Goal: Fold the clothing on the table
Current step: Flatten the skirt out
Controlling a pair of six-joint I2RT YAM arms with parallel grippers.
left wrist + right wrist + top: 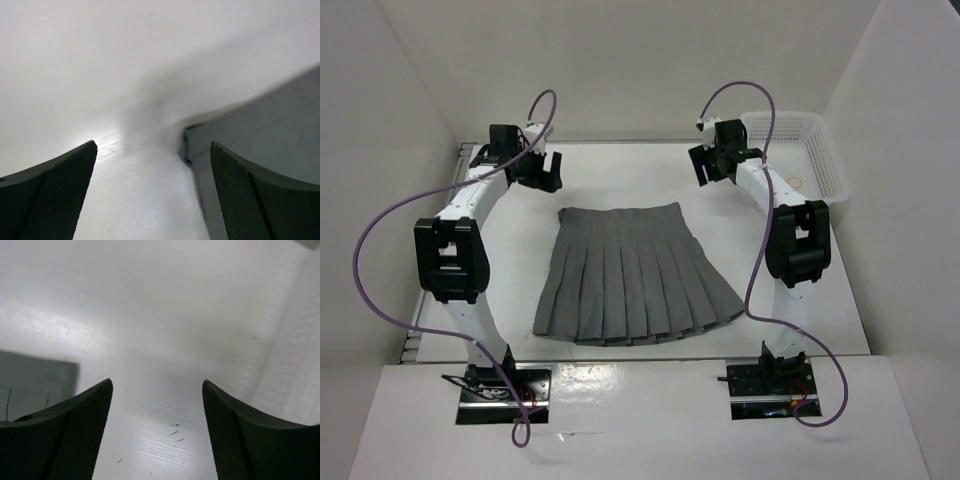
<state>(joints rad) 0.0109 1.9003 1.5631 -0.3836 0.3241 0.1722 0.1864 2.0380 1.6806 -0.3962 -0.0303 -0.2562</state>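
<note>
Grey pleated skirt [632, 280] lies flat mid-table [620, 175]: waistband on the far side running L-R, flared hem toward the arm bases, pleats running far-to-near. L gripper [545, 175] sits just off the waistband's left corner, R gripper [705, 170] just off the right one, both abt equally near. Both jaws spread wide, nothing held. Wrist views put the fabric on each gripper's inboard side. Next grab prob. needs each to shift inward and down onto its corner. White mesh basket [810, 150] far right, well apart.
</note>
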